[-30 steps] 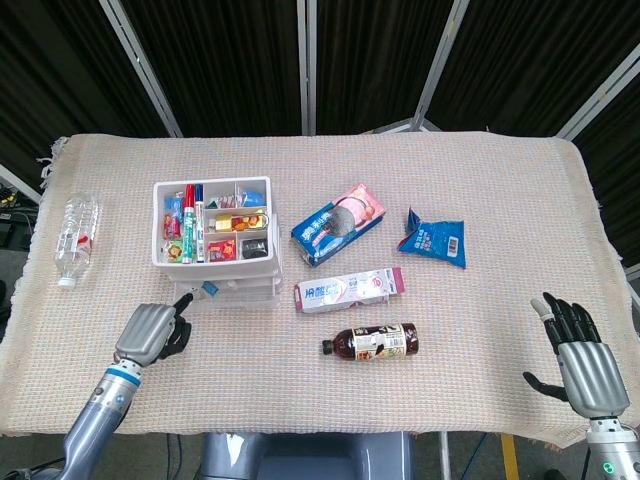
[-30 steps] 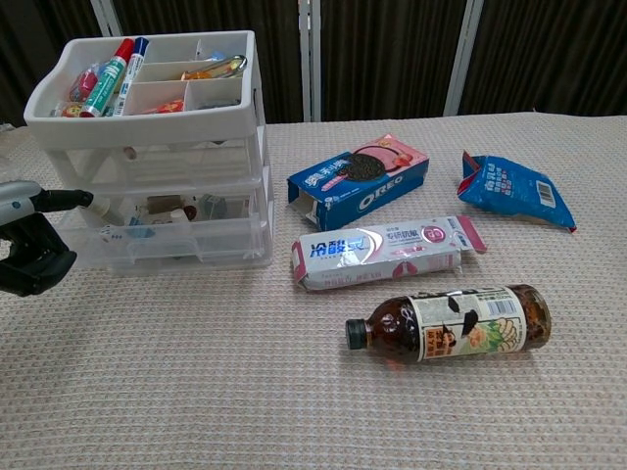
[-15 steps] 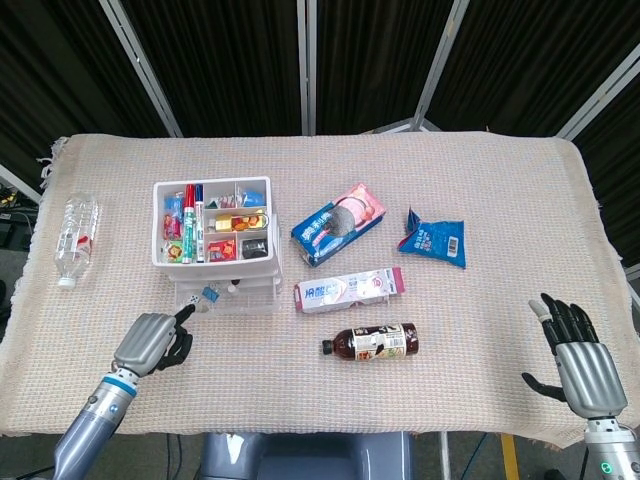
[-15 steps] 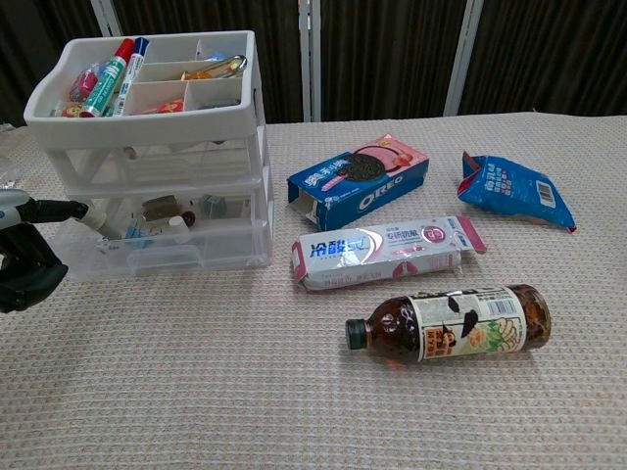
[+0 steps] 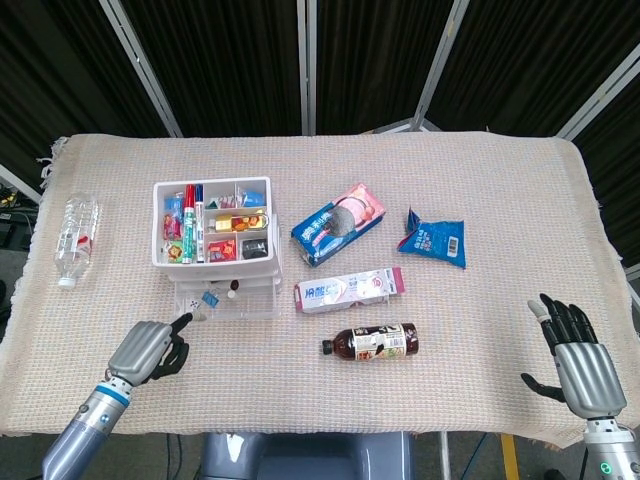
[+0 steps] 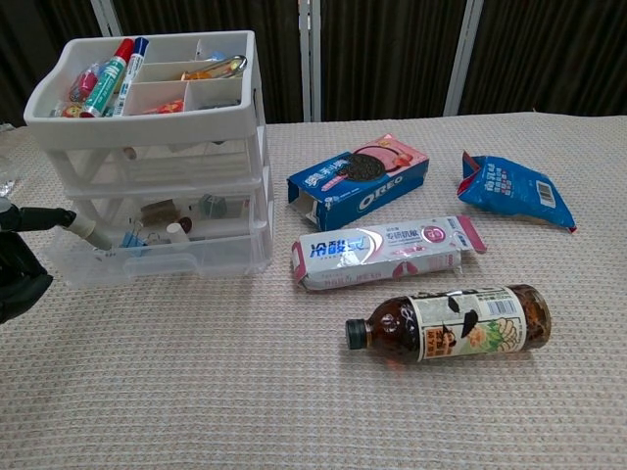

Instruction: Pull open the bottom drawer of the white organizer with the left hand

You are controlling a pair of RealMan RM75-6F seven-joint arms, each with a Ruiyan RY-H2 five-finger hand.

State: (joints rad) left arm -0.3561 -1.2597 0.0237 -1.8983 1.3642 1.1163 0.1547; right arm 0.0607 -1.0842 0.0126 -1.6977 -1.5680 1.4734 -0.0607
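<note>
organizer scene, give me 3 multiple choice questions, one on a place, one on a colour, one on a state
1. Where does the empty plastic bottle lie?
A. left of the white organizer
B. beside the brown drink bottle
C. on the Oreo box

2. What colour is the crumpled snack bag?
A. green
B. blue
C. yellow

3. How does the organizer's bottom drawer stand?
A. fully shut
B. taken out and lying on the cloth
C. pulled partly out

Answers:
1. A, the head view shows it near the table's left edge, apart from the organizer.
2. B, both views show blue foil.
3. C, its front juts past the drawers above, with a finger of the left hand hooked on its left corner; the right hand is spread, holding nothing.
</note>
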